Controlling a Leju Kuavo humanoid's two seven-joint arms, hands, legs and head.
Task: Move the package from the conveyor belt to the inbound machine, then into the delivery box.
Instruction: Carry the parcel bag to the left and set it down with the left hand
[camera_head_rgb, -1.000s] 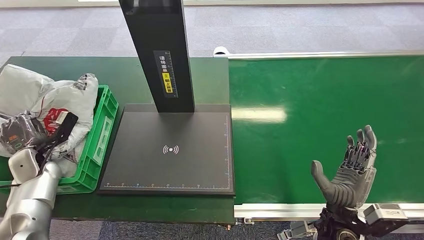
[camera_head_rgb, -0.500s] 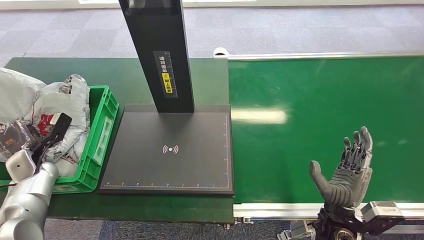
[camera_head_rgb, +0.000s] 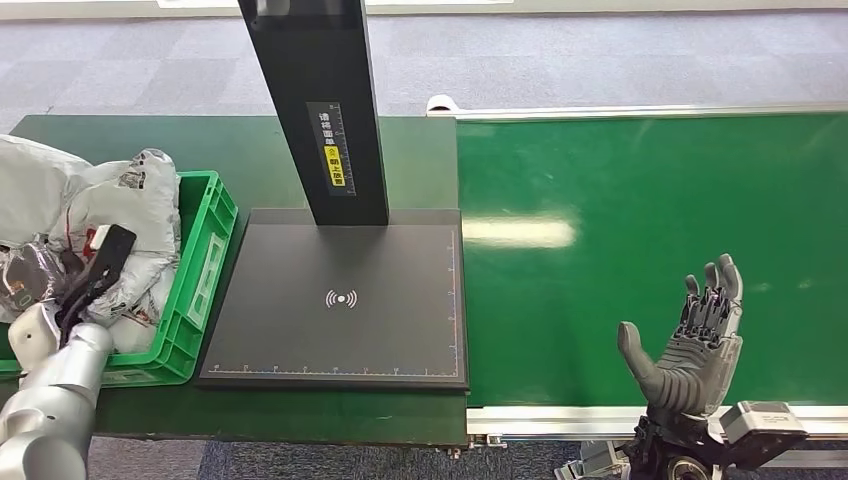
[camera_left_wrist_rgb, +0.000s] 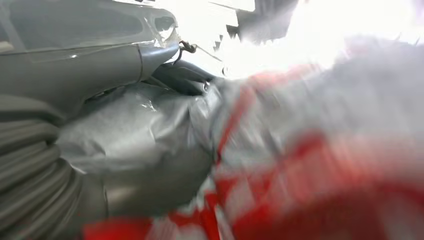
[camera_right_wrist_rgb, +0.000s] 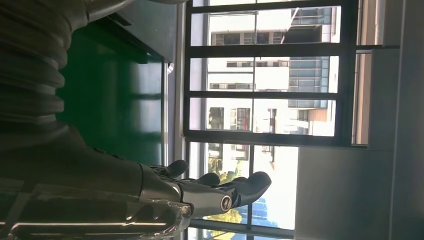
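Observation:
My left hand (camera_head_rgb: 72, 290) is low over the green delivery box (camera_head_rgb: 207, 255) at the far left and is opening. In the left wrist view a white bag with red print (camera_left_wrist_rgb: 325, 150) lies against the hand. White bags (camera_head_rgb: 130, 205) are heaped in the box. My right hand (camera_head_rgb: 695, 345) stands upright above the near edge of the green conveyor belt (camera_head_rgb: 640, 200), fingers spread and holding nothing; the right wrist view shows those fingers (camera_right_wrist_rgb: 210, 190) against windows.
The inbound machine's black scan plate (camera_head_rgb: 340, 300) lies between the box and the belt, with its black column (camera_head_rgb: 320, 110) rising at the back. The plate and the belt carry nothing. Grey carpet floor lies beyond the table.
My left hand has shifted left and slightly down into the box. The right hand has sunk a little.

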